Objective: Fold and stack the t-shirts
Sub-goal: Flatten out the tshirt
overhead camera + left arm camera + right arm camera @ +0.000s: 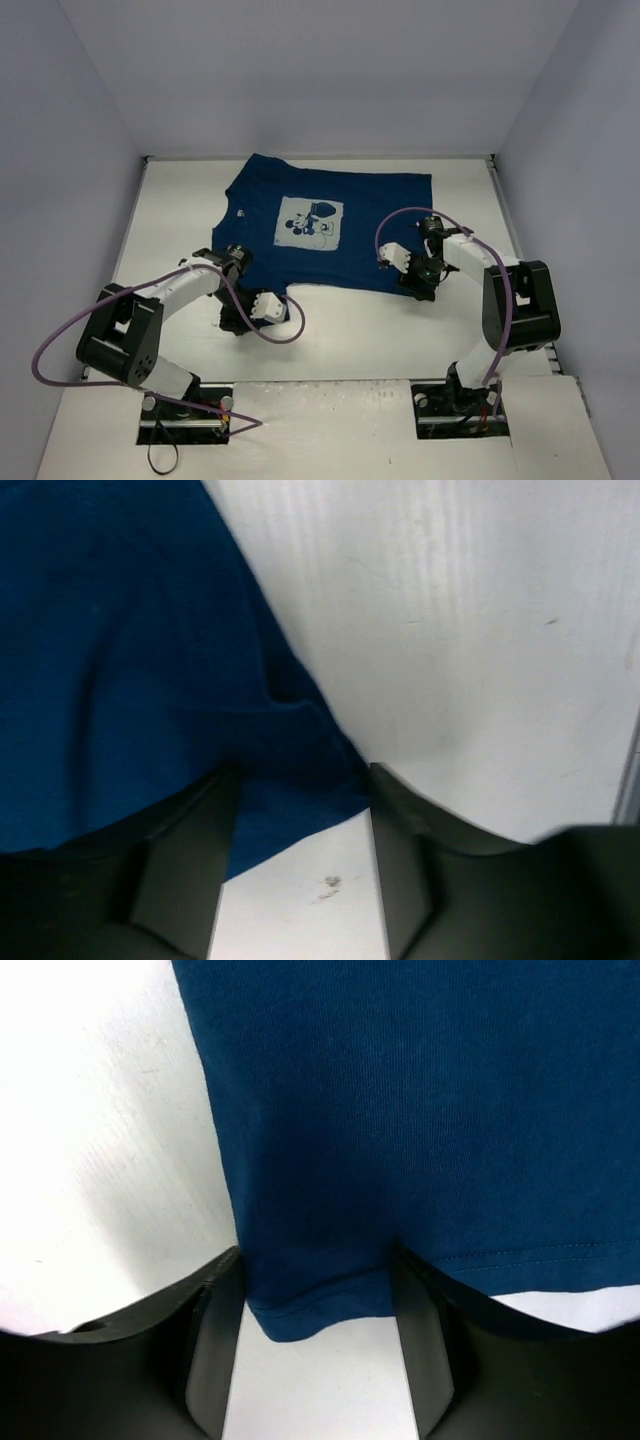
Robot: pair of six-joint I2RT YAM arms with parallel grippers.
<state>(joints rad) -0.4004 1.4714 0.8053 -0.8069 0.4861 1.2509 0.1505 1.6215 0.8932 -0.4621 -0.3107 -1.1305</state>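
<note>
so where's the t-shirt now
Top view: the t-shirt is spread on the table, print up, one near corner at the left gripper, the other at the right gripper.

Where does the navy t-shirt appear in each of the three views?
Top external: t-shirt spread flat mid-table, print facing up.
Left wrist: t-shirt fills the upper left, one corner reaching bottom centre.
Right wrist: t-shirt fills the upper right, its hemmed corner at bottom centre.
Shared landmark: the white table bordering the cloth.

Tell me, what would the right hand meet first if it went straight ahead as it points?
The navy t-shirt: its hemmed corner lies between the right hand's open fingers; depth is unclear.
</note>
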